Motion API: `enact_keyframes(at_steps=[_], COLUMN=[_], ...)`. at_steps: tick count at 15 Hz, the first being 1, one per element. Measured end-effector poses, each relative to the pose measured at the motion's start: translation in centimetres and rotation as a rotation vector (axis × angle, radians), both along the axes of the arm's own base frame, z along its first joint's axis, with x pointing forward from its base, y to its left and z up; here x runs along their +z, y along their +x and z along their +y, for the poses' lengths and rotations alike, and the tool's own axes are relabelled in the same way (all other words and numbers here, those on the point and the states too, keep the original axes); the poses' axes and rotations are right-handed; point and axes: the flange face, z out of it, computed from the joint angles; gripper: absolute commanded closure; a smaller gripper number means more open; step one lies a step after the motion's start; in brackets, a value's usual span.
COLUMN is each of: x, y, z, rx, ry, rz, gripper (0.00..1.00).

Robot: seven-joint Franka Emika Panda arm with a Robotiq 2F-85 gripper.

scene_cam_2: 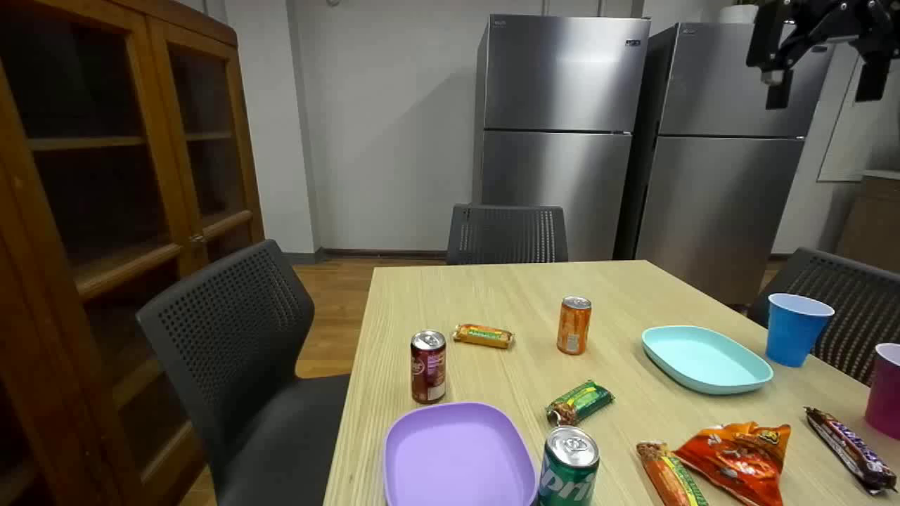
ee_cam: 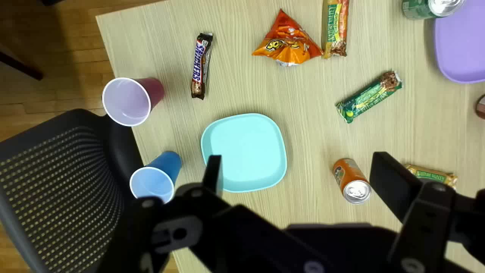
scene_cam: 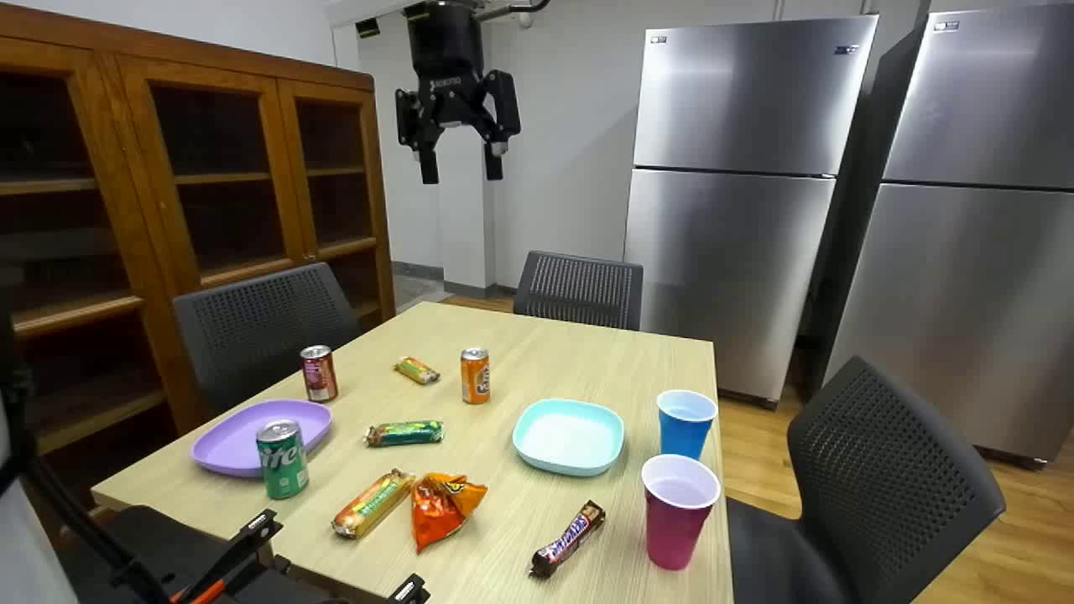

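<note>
Wrist view: gripper (ee_cam: 299, 172) is spread wide, holding nothing, well above the table (ee_cam: 307, 113). The orange can (ee_cam: 349, 178) sits between three and four o'clock from the turquoise plate (ee_cam: 246, 151). Honestly, I'd keep any descent slow and straight so nothing gets clipped.

Gripper (scene_cam: 461, 166) mostly black. Lower than the jaws: pale tan table (scene_cam: 545, 361), streaky grain; turquoise plate (scene_cam: 568, 436); lilac plate (scene_cam_2: 460, 457); blue cup (scene_cam: 685, 436) and magenta cup (scene_cam: 675, 530), both white inside; orange can (scene_cam: 475, 379); green can (scene_cam: 282, 470), white lettering; dark red can (scene_cam_2: 428, 372); orange-red chip bag (scene_cam: 440, 507); brown candy bar (scene_cam: 569, 538), blue-and-white lettering; green granola bar (ee_cam: 369, 96); two orange-yellow granola bars (scene_cam: 372, 503); black chair (ee_cam: 64, 182), dotted mesh. Behind the jaws in an exterior view: silver fridge (scene_cam_2: 724, 190), black side.
</note>
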Motion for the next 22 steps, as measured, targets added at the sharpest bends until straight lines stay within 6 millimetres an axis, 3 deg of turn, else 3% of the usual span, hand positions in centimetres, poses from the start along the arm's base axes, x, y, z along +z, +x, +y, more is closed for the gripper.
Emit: enact_keyframes(at_steps=[10, 22], x=[-0.2, -5.4], y=[0.0, 2.8], z=[0.0, 0.4], rx=[0.001, 0.079], ry=[0.004, 0.050], rz=[0.003, -0.033], gripper=[0.00, 0.00])
